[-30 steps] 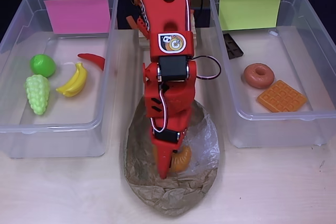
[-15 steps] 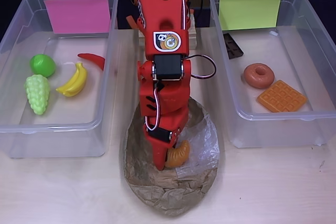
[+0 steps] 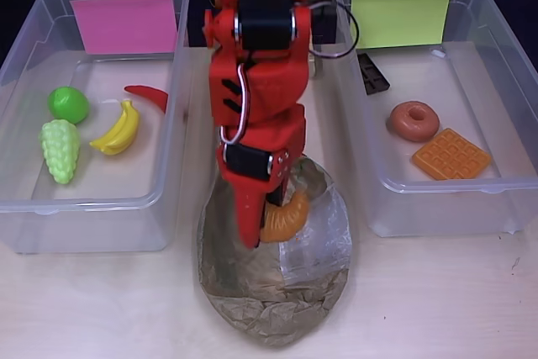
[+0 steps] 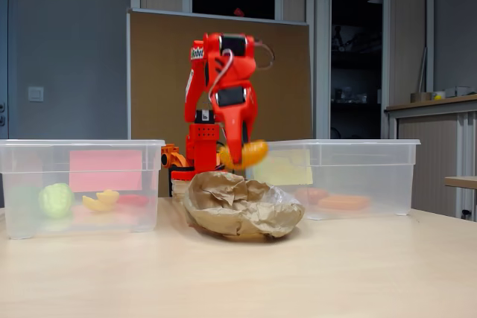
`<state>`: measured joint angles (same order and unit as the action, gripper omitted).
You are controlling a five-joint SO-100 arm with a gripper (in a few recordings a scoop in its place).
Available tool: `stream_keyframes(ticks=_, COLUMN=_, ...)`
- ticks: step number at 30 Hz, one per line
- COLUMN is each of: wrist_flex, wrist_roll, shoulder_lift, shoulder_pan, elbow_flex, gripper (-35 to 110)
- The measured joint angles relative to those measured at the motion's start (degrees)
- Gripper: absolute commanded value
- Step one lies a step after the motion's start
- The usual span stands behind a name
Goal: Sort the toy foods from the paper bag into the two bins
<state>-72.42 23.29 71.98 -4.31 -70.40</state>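
My red gripper point(image 3: 267, 223) is shut on the orange croissant point(image 3: 286, 217) and holds it in the air above the crumpled brown paper bag point(image 3: 273, 292). From the side the croissant point(image 4: 246, 154) hangs clear of the bag point(image 4: 238, 206). The pink-labelled bin point(image 3: 92, 199) on the left holds a green ball point(image 3: 68, 104), pale-green grapes point(image 3: 60, 150), a yellow banana point(image 3: 118, 129) and a red chili point(image 3: 148, 97). The yellow-green-labelled bin point(image 3: 437, 203) on the right holds a dark chocolate bar point(image 3: 371, 73), a brown donut point(image 3: 413, 120) and an orange waffle point(image 3: 450, 155).
The two clear bins flank the bag, with narrow strips of table between them. Bare wooden tabletop point(image 3: 437, 300) lies in front of the bins. The arm's base point(image 4: 200, 147) stands behind the bag, between the bins.
The gripper has risen from the bag with the croissant held in it, and the arm has folded back toward its base. The bins' contents have not moved.
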Motion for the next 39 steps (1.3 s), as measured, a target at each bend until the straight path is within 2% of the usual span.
stream_keyframes(ticks=5, wrist_flex=-6.0, wrist_roll=4.1, shoulder_lift=12.8, shoulder_pan=-3.8, elbow_flex=-4.0, gripper=11)
stream_keyframes(ticks=9, wrist_flex=-8.9, wrist_roll=13.0, shoulder_lift=22.1, shoulder_pan=-12.1, elbow_flex=-12.0, gripper=12)
stream_keyframes(ticks=13, wrist_flex=-9.2, wrist_roll=25.4, shoulder_lift=30.3, shoulder_pan=-23.2, elbow_flex=-20.8, gripper=12)
stream_keyframes(ticks=19, wrist_flex=-9.1, wrist_roll=49.2, shoulder_lift=38.9, shoulder_pan=-41.3, elbow_flex=-30.2, gripper=12)
stream_keyframes(ticks=25, wrist_flex=-7.1, wrist_roll=76.1, shoulder_lift=40.0, shoulder_pan=-60.9, elbow_flex=-37.1, gripper=14)
stream_keyframes(ticks=31, wrist_flex=-6.2, wrist_roll=103.0, shoulder_lift=38.3, shoulder_pan=-75.4, elbow_flex=-38.4, gripper=21)
stream_keyframes(ticks=35, wrist_flex=-4.1, wrist_roll=114.8, shoulder_lift=33.1, shoulder_pan=-79.8, elbow_flex=-37.5, gripper=22)
stream_keyframes(ticks=39, wrist_flex=-2.2, wrist_roll=120.2, shoulder_lift=25.3, shoulder_pan=-82.2, elbow_flex=-33.8, gripper=27)
